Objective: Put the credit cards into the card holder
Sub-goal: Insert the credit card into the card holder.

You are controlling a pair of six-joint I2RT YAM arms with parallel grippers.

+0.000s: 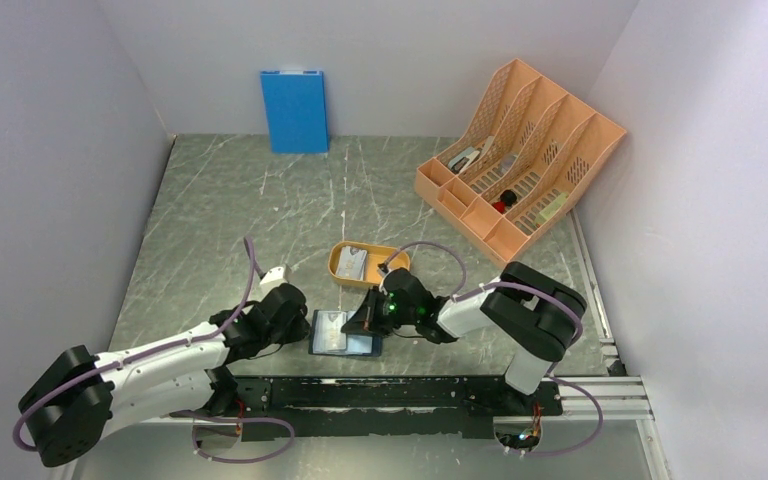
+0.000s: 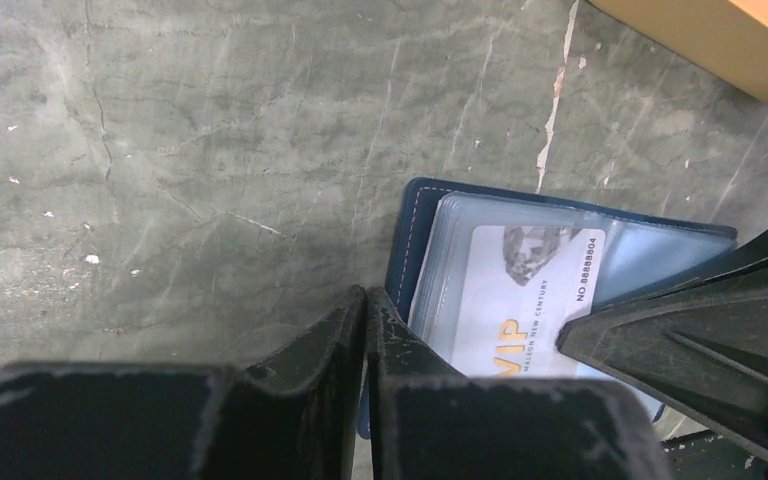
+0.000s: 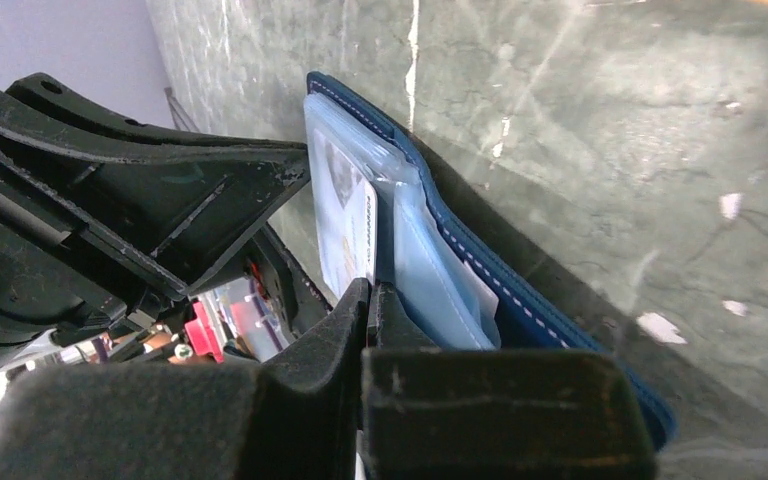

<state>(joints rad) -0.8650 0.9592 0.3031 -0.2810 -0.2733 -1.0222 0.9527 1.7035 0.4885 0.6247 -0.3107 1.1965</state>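
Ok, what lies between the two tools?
The open card holder, with a credit card at its clear pockets, lies between the left tool and right tool; the top view shows it.

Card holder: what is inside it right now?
A pale VIP-printed card shows among the clear sleeves of the card holder. Its near end is covered; more cards may be hidden.

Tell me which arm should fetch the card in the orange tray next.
Right, probably. The right end effector, shut, sits at the right side of the card holder, in front of the orange tray with the card. The left end effector is at the holder's left edge, farther away.
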